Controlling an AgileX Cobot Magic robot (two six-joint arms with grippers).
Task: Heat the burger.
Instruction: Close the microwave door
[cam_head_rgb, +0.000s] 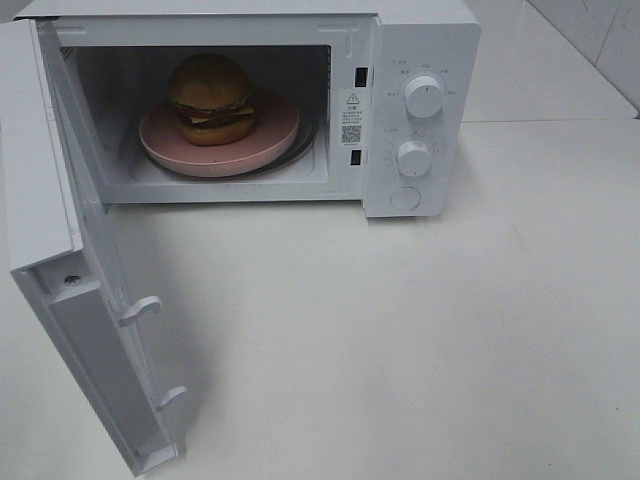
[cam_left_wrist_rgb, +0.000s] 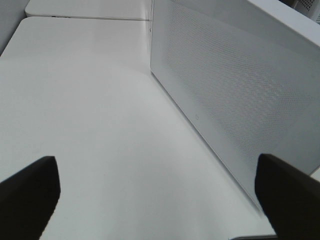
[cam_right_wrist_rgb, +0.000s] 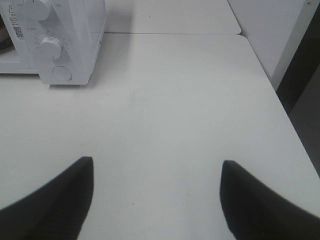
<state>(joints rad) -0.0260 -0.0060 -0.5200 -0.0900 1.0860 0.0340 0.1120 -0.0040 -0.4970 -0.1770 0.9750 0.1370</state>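
White microwave door (cam_head_rgb: 45, 150) stands wide open, its perforated outer face (cam_left_wrist_rgb: 240, 90) just ahead of the left gripper (cam_left_wrist_rgb: 156, 165), near one finger. Both grippers are spread wide and hold nothing. The burger (cam_head_rgb: 211, 98) sits on a pink plate (cam_head_rgb: 270, 148) inside the oven cavity, beyond that door from the left gripper and well ahead of the right gripper (cam_right_wrist_rgb: 157, 162).

A glancing push on the door, or one near its hinge, could slide the whole oven on the smooth table (cam_head_rgb: 450, 350); a weak push may leave the latch hooks unseated.

Bare table lies open between the right gripper and the lower knob (cam_right_wrist_rgb: 50, 47); the table's edge runs off to its outer side.
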